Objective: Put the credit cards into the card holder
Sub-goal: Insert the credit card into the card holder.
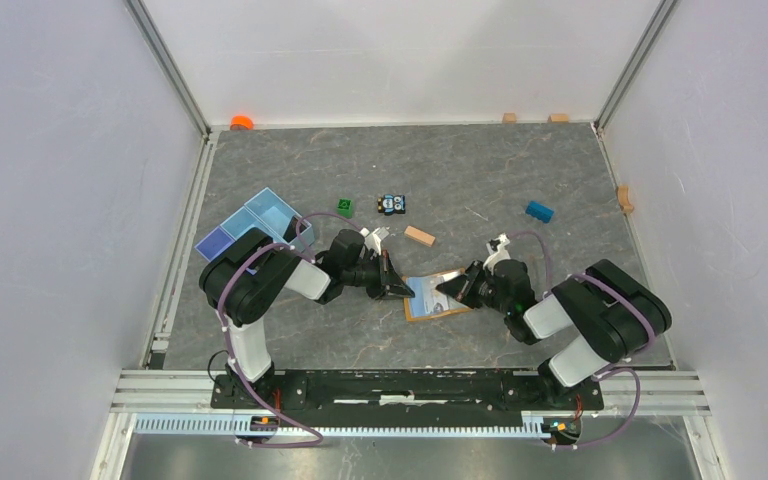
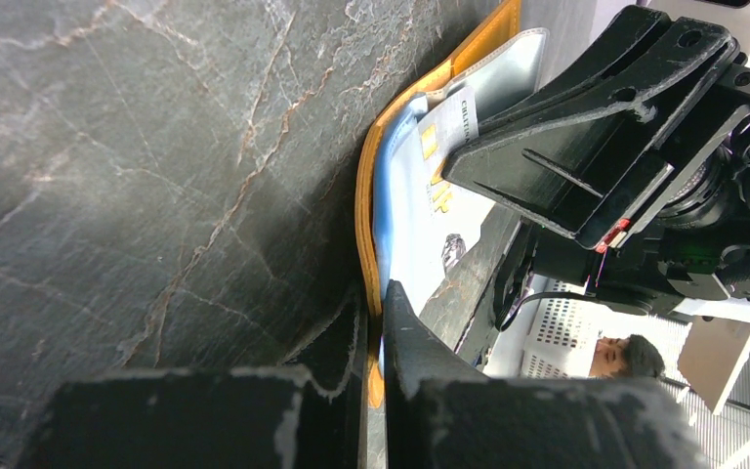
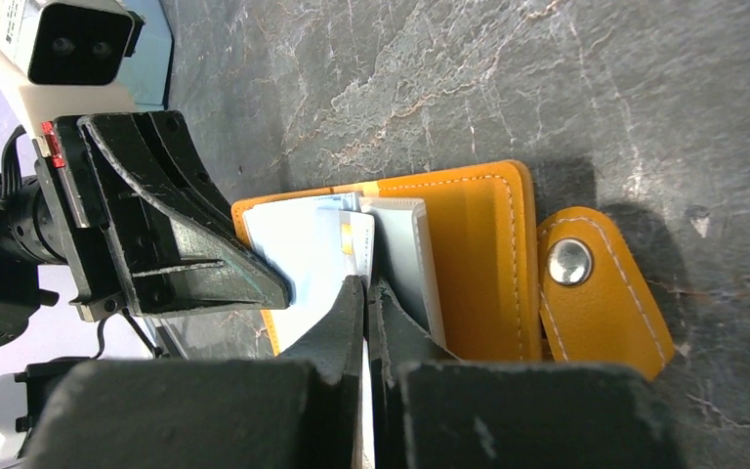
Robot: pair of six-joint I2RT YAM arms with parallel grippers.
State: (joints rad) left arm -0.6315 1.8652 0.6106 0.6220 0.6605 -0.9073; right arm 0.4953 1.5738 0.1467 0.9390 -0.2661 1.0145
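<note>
The orange card holder (image 1: 438, 300) lies open on the table between my grippers. It also shows in the right wrist view (image 3: 479, 264), its snap strap (image 3: 586, 293) folded out to the right. A light blue credit card (image 3: 308, 254) with a yellow chip lies on its pale inside. My left gripper (image 2: 373, 298) is shut on the card holder's orange edge (image 2: 363, 195). My right gripper (image 3: 364, 283) is shut on the light blue card's edge, next to the pale pocket (image 3: 405, 254). The dark card is out of view.
A light blue divided tray (image 1: 255, 225) stands behind the left arm. A green block (image 1: 345, 207), a black and blue toy, a wooden block (image 1: 420, 237) and a blue block (image 1: 539, 211) lie further back. Small wooden blocks (image 1: 624, 198) sit by the walls.
</note>
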